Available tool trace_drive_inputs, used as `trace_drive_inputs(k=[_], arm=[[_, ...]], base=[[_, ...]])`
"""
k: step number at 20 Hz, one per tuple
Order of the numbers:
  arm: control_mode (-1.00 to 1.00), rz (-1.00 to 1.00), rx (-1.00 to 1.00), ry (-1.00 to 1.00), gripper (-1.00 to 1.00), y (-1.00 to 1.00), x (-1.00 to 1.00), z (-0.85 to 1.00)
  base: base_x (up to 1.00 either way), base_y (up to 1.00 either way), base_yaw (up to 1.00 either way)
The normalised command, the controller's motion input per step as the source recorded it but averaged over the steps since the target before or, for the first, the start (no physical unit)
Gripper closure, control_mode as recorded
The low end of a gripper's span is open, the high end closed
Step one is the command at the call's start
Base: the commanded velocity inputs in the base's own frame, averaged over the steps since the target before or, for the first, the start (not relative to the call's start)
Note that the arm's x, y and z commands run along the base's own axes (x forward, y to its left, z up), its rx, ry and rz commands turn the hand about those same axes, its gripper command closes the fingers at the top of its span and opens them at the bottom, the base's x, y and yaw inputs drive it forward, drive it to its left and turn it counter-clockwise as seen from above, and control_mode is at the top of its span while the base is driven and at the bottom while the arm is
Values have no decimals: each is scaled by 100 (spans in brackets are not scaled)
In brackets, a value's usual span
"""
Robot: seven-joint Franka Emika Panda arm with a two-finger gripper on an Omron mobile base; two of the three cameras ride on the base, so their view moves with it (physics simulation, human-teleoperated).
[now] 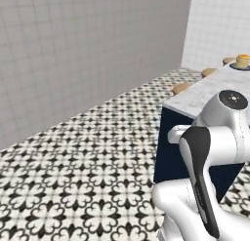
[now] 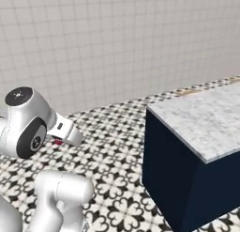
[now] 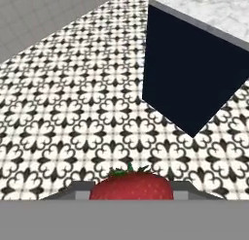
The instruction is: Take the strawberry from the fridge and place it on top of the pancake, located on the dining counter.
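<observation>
Between our gripper [image 3: 131,195] fingers sits the strawberry [image 3: 131,187], clamped at the bottom of the hand view; we hold it narrow on its flanks, so the fetching from the fridge looks done and the carry to the dining counter is the step in hand. It is a plump, bright red berry with a small green leafy cap on top, its skin finely dimpled; in the right base view only a speck of red [image 2: 58,142] shows at the hand's end. Below us lies patterned black-and-white floor tile [image 3: 73,117]; ahead stands the navy end of the dining counter [image 1: 205,96], its marble top pale grey. Farthest off, toward the counter's far end, rests the pancake [image 1: 242,61] on its dark plate, with wooden stools [image 1: 181,88] alongside. We judge the base must drive along the counter until the stack is within reach; then we lift the berry above it and lower gently.
</observation>
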Motion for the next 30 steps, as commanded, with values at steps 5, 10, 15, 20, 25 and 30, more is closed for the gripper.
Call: trace_drive_inputs(k=[5,10,15,20,25,30], arm=[[100,0,0,0,100,0,0,0],[100,0,0,0,100,0,0,0],[100,0,0,0,100,0,0,0],[100,0,0,0,100,0,0,0],[100,0,0,0,100,0,0,0],[100,0,0,0,100,0,0,0]], base=[[100,100,-45],[94,100,-49],[75,96,-55],[67,96,-55],[60,100,-51],[60,100,-48]])
